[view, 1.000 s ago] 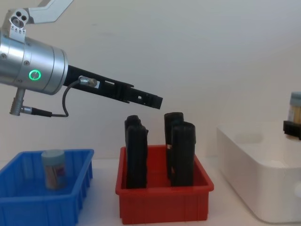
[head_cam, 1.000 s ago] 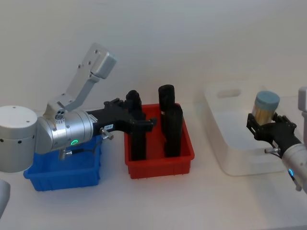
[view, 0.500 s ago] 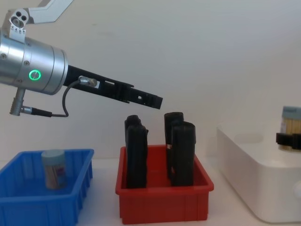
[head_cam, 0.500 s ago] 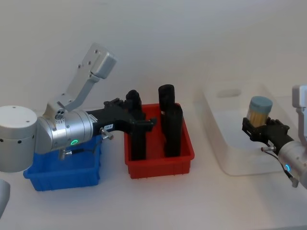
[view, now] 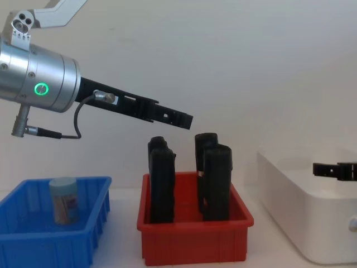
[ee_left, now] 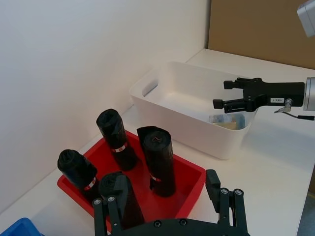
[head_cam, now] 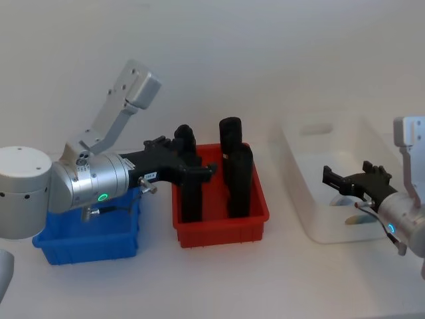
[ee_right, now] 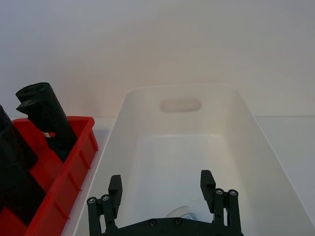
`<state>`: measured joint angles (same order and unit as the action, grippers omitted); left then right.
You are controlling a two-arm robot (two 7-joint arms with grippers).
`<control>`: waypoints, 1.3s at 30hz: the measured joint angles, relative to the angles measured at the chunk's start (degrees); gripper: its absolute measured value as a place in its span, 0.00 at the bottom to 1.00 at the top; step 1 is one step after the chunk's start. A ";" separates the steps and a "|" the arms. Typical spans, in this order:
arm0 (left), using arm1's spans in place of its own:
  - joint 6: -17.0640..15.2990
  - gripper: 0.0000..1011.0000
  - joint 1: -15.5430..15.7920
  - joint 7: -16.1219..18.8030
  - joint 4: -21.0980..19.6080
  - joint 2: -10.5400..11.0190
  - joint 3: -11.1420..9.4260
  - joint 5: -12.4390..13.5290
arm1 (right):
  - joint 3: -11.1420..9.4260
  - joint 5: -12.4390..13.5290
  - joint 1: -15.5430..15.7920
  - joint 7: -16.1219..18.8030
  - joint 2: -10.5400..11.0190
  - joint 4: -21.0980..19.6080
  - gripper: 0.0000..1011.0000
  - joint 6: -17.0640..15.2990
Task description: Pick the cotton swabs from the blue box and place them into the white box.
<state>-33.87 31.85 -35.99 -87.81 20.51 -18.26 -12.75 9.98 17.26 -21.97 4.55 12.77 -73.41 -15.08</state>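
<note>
White table (head_cam: 219, 279), plain wall (head_cam: 265, 53): a two-armed robot at a sorting task.
Far right sits the white box (view: 295, 195), far left the blue box (view: 50, 245), a red bin (view: 195, 245) between. Its left gripper (view: 181, 118) hangs spread open above the red bin, likely parked clear. Its right gripper (head_cam: 346, 178) hovers over the white box, fingers wide and empty; one jar of cotton swabs (ee_left: 227, 121) lies inside beneath it. Another jar (view: 63, 200) stands in the blue box, awaiting transfer.

pairs brushed-silver cylindrical joints (head_cam: 86, 183) with a pale grey angular link (head_cam: 126, 93). carries a green ring light (view: 40, 88) and a thin dark cable (view: 76, 120) at the left wrist, a blue light (head_cam: 390, 229) at the right. ends in a matte black left gripper (ee_left: 165, 209) and right gripper (ee_right: 161, 189), studded with screws.
</note>
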 joint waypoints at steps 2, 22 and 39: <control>0.00 0.99 0.00 0.00 0.00 0.00 0.00 0.00 | 0.04 -0.19 -0.18 0.17 -0.06 0.25 0.99 0.42; 0.00 0.99 0.00 0.00 0.00 0.00 0.00 0.00 | -0.08 -2.30 2.09 -1.20 0.42 -4.17 0.99 8.63; 5.25 0.99 -2.94 5.65 -0.82 0.23 -1.23 0.14 | 0.50 -2.03 6.11 -1.15 1.62 -8.74 0.99 9.50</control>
<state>-28.62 28.91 -30.33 -88.63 20.74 -19.48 -12.62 10.48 15.22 -15.86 3.40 14.39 -82.15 -5.58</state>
